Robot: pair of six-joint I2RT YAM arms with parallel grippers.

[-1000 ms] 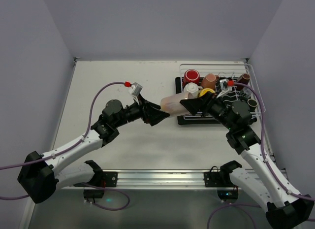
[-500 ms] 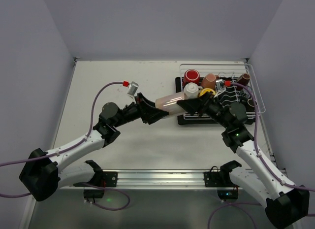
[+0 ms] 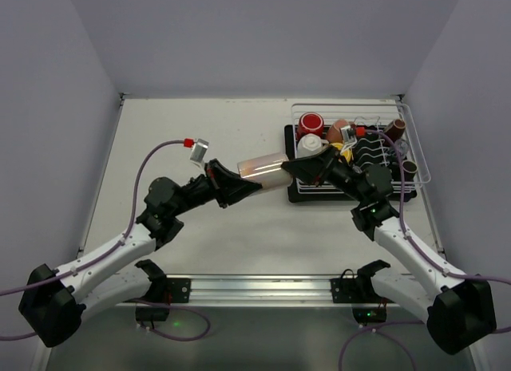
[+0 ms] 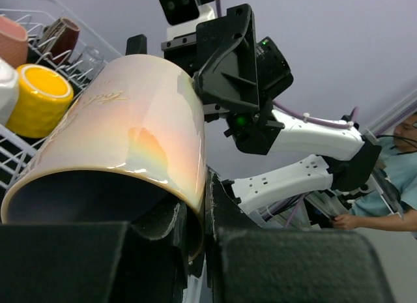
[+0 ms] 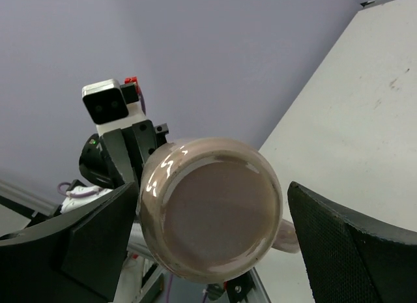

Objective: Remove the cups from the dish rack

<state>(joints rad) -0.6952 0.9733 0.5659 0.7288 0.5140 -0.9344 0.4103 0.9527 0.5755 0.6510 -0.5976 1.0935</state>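
Mug (image 3: 263, 170) held level midair: left gripper (image 3: 239, 186), reaching right, clamps its rim; right gripper (image 3: 297, 170) stands open around its base.

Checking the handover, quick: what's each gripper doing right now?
Left gripper: shut on the rim of the glossy pinkish-cream ceramic mug.
Right gripper: open, jaws wide on either side of that mug's base.

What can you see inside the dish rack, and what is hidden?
The dish rack holds a red cup, a white cup, a pinkish-brown cup and a dark brown cup. The right arm covers its near part, so anything there cannot be seen.
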